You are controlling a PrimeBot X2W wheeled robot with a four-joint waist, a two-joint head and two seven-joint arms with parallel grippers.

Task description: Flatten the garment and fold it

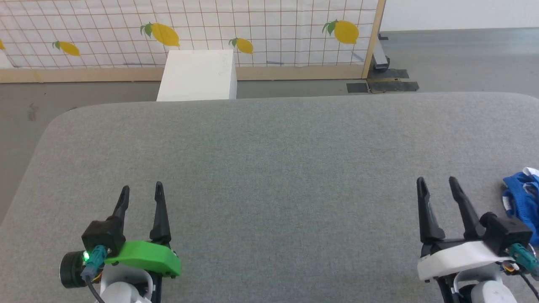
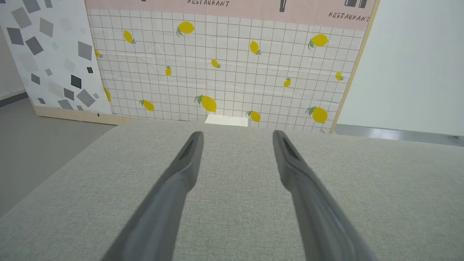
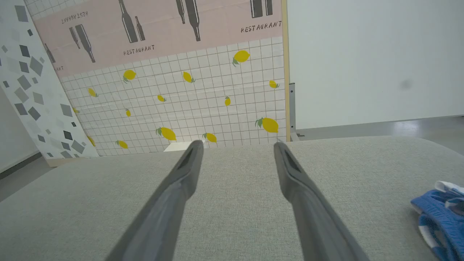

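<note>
**Head view.** The left gripper at 7 o'clock and the right gripper at 5 o'clock both stand wide open and empty over the grey cushioned surface. The garment lies bunched at 3 o'clock of the right gripper and is cut off by the frame edge. It looks untouched, so neither flattening nor folding appears begun.

**Left wrist view.** The fingers are spread with nothing between them, and bare surface runs toward 12 o'clock.

**Right wrist view.** The fingers are likewise spread and empty. The garment sits crumpled at 4 o'clock, partly out of frame, so its outline cannot be made out.

The garment is soft blue cloth; the table has matt, coarse-woven grey fabric.
</note>
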